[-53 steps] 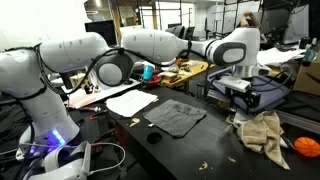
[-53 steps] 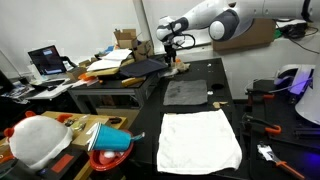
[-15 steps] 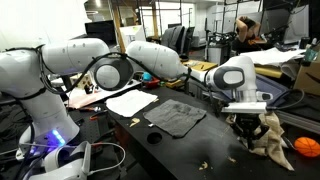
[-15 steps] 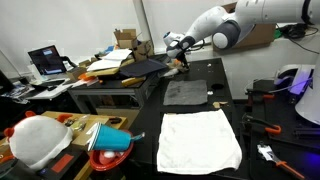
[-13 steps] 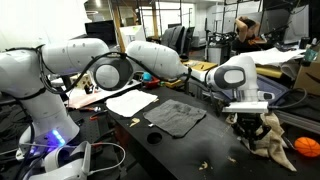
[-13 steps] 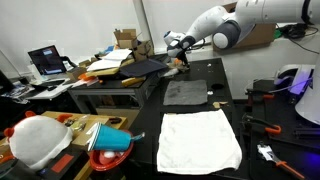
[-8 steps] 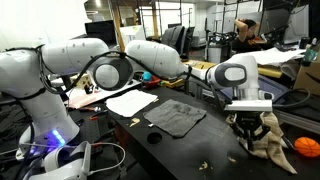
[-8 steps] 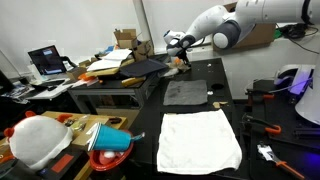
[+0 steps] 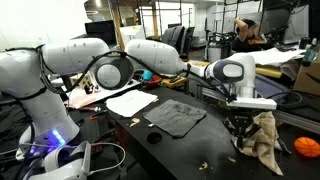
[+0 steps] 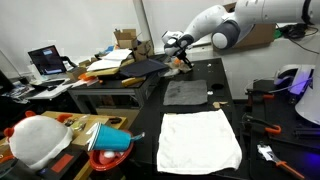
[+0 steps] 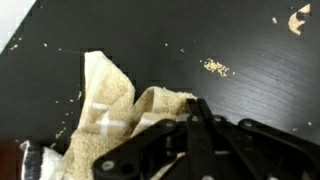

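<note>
My gripper (image 9: 243, 127) is shut on a beige towel (image 9: 263, 142) at the far end of the black table (image 10: 215, 72). In both exterior views the towel (image 10: 181, 66) lies bunched under the fingers, its lower folds close to the table edge. In the wrist view the towel (image 11: 108, 108) bulges to the left of the closed gripper (image 11: 196, 108), above the dark tabletop (image 11: 230, 40) speckled with crumbs. The fingertips press together on a fold of the cloth.
A dark grey cloth (image 10: 185, 92) lies mid-table and a white cloth (image 10: 200, 138) nearer the camera. An orange ball (image 9: 306, 147) lies beyond the towel. A cluttered side desk holds a screen (image 10: 45, 62), and a red bowl (image 10: 94, 158) stands nearer the camera.
The gripper has moved down to the towel. The jaws have closed.
</note>
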You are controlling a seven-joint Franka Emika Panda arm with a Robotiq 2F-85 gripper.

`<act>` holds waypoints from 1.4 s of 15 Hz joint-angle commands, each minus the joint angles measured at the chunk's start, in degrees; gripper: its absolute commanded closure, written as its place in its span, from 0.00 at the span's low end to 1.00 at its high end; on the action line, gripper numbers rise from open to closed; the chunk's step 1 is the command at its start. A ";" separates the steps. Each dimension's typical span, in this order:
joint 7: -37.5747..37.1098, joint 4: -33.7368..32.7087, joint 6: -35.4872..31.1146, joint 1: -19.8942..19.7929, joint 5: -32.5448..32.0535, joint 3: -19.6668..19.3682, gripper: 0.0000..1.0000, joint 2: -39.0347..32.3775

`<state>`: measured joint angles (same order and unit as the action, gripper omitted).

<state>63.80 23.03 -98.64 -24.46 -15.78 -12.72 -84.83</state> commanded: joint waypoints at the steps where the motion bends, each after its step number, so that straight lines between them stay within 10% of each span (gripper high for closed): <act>1: 9.81 -0.84 5.80 0.55 -1.93 -0.98 0.99 0.01; 21: 33.08 -0.68 4.36 -4.51 -0.81 -0.51 0.99 5.22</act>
<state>93.53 21.26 -92.52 -28.03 -18.42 -14.57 -82.14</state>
